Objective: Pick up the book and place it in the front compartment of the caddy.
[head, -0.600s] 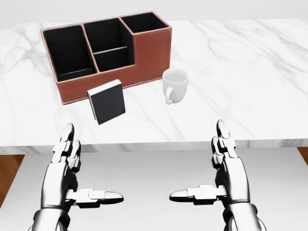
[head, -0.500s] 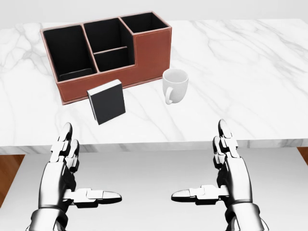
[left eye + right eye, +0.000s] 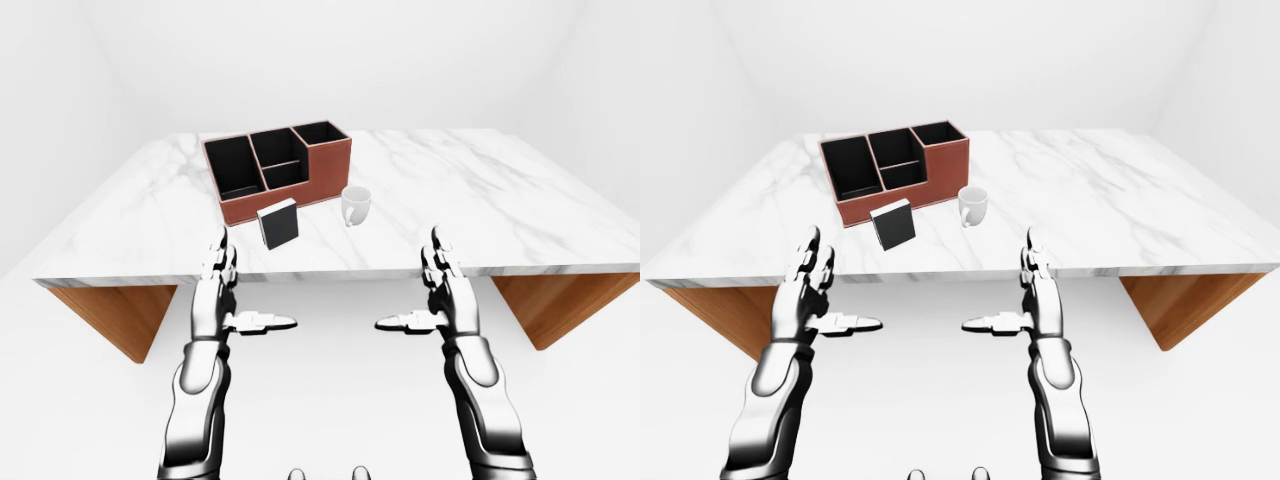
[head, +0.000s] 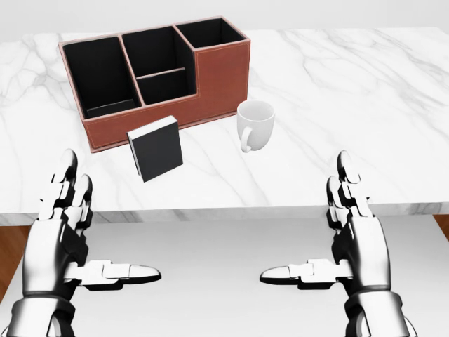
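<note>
The black book stands upright on the marble table, just below the brown caddy in the head view and apart from it. The caddy has several black compartments, all seemingly empty. My left hand is open and empty, hovering below the table's near edge at lower left, well short of the book. My right hand is open and empty at lower right, also off the table.
A white mug stands on the table to the right of the book, close to the caddy's right end. The table's near edge runs across the head view between my hands and the objects. White floor lies below.
</note>
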{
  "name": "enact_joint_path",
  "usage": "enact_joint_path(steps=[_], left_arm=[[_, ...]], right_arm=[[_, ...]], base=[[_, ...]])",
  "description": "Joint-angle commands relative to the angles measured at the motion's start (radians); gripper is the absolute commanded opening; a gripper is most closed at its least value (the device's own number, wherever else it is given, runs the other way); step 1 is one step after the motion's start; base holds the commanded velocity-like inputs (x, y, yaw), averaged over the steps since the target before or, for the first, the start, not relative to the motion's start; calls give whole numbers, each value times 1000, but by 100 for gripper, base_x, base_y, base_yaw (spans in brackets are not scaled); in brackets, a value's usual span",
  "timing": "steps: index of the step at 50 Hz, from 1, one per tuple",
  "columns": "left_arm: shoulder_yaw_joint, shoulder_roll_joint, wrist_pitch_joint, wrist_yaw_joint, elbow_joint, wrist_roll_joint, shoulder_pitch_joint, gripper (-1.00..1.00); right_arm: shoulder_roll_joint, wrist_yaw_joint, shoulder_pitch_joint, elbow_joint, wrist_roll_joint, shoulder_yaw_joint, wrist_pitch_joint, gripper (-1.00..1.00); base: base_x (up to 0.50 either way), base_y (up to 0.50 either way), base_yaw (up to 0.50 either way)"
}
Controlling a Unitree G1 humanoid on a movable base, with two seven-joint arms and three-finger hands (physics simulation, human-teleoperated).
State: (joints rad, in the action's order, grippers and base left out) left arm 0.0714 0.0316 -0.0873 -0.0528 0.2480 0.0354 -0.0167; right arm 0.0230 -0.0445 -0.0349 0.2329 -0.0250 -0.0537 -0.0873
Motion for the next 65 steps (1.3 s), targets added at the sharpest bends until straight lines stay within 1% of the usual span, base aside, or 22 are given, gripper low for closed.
enact_joint_path(steps=[1,6,10,19,29,33,35,57,59,65], left_arm=[[24,8,0,-12,126,6,-1,100],[37,10,0,-20,160,13,3,100],[50,13,0,-25,184,27,10,100],[58,17,0,-26,205,29,12,100],[58,15,0,-29,206,28,11,100],[57,15,0,-30,200,27,12,100],[57,15,0,-29,207,27,10,100],[56,14,0,-31,214,27,7,100],[57,14,0,-31,209,27,9,100],[59,15,0,-31,200,29,12,100]], right_arm=[[2,1,-7,126,3,-14,0,100],[2,-1,-7,186,1,-19,0,100],[1,-36,-27,267,-25,-21,0,100],[2,-31,-22,282,-8,-24,0,100],[1,-30,-20,251,3,-24,0,100],[-2,-32,-19,244,-22,-34,0,100],[3,-33,-27,231,4,-18,0,100],[-2,-45,-27,252,-3,-23,0,100],[3,-19,-9,204,37,-20,0,100],[2,-25,-13,213,32,-17,0,100]], base=[[0,0,0],[0,0,0],[15,0,0],[50,0,0],[50,0,0],[0,0,0],[0,0,0],[0,50,0],[0,11,0],[0,0,0]])
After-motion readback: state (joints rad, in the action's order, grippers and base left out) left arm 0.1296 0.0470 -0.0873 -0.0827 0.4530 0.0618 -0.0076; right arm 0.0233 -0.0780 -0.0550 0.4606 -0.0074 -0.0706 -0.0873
